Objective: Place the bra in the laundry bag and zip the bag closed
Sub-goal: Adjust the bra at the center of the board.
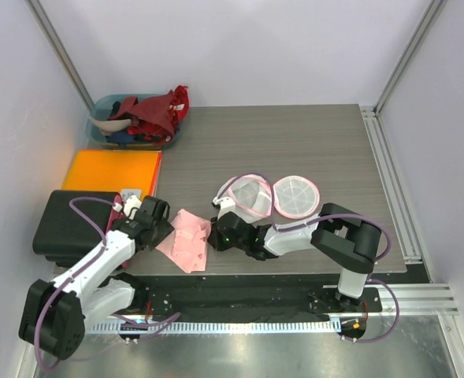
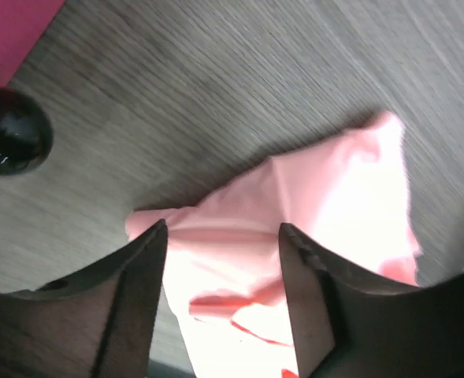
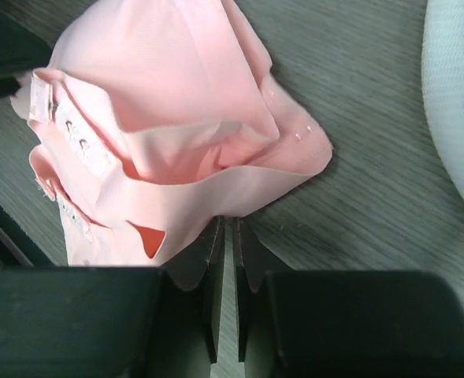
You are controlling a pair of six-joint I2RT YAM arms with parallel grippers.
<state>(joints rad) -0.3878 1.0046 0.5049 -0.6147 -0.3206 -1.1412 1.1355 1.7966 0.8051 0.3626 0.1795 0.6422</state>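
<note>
The left end effector (image 2: 222, 233) hung with jaws apart over the pink bra (image 1: 186, 239) on the worktop (image 1: 295, 142) while the right end effector (image 3: 225, 228) pinched its edge; a high lift would likely carry it into the open laundry bag (image 1: 275, 195) just beyond

Left arm (image 1: 98, 266) lay folded low, its left gripper (image 2: 222, 230) angled downward with jaws parted; right arm (image 1: 346, 240) reached leftward, its right gripper (image 3: 225, 227) low, jaws nearly pressed together.
</note>
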